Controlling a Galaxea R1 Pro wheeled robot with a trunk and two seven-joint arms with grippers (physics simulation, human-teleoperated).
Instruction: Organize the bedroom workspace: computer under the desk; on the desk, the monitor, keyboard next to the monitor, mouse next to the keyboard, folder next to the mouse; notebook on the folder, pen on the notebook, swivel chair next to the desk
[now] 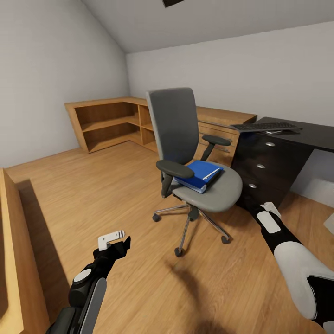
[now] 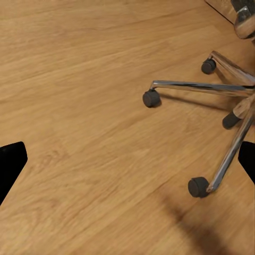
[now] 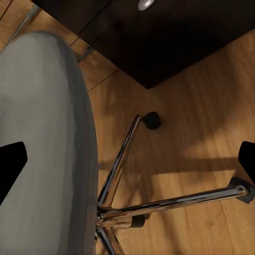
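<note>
Blue folder (image 1: 202,175) lies on the swivel chair (image 1: 195,157); both claws spread wide, empty; right claw (image 1: 269,214) should approach squarely.

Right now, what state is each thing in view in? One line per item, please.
swivel chair: upright on the floor beside the desk.
folder: flat on the chair seat, closed.
pen: lying on top of the blue stack.
keyboard: on the desk edge.
desk drawers: shut.
left gripper: open, empty, above the floor.
right gripper: open, empty, near the seat.
</note>
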